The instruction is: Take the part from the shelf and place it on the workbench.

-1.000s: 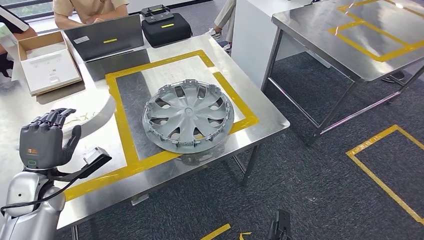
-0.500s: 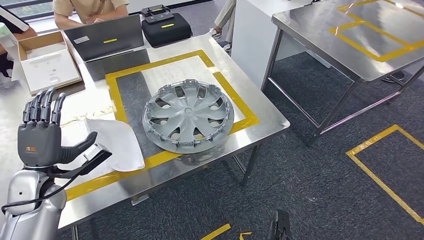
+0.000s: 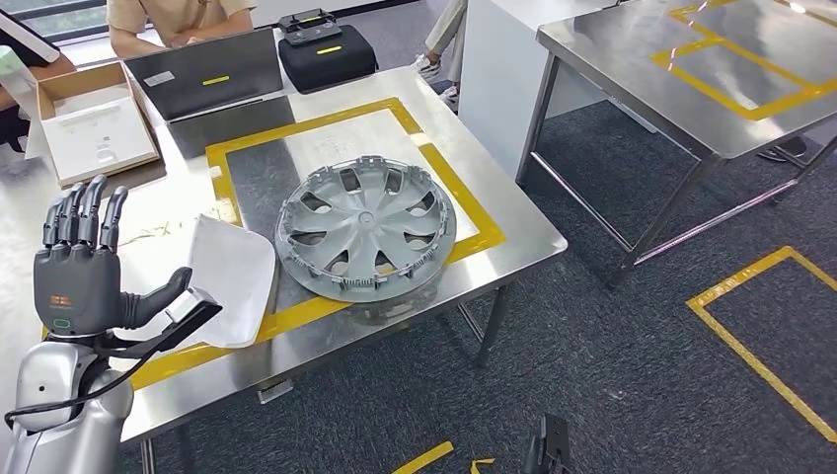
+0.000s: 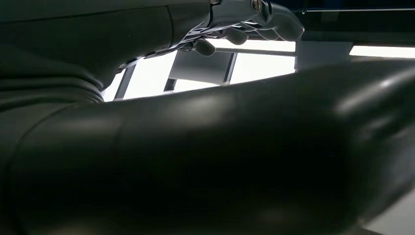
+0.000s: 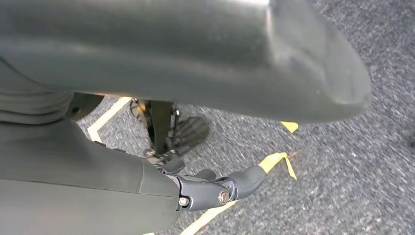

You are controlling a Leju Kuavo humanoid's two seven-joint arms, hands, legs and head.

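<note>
Since the earlier frames the whole head view has slid slightly, a camera shift; on its own account, a white moulded shell now lies beside the part. Left to right: left hand (image 3: 82,269) raised over the table's near-left corner, fingers straight and spread, thumb out, holding nothing; hubcap (image 3: 365,238) flat on the steel workbench (image 3: 513,232), inside the yellow tape frame (image 3: 326,123). Right hand (image 5: 215,188) hangs over the carpet, fingers loosely curled, empty. Placement appears complete; the next move would be withdrawing the left arm.
</note>
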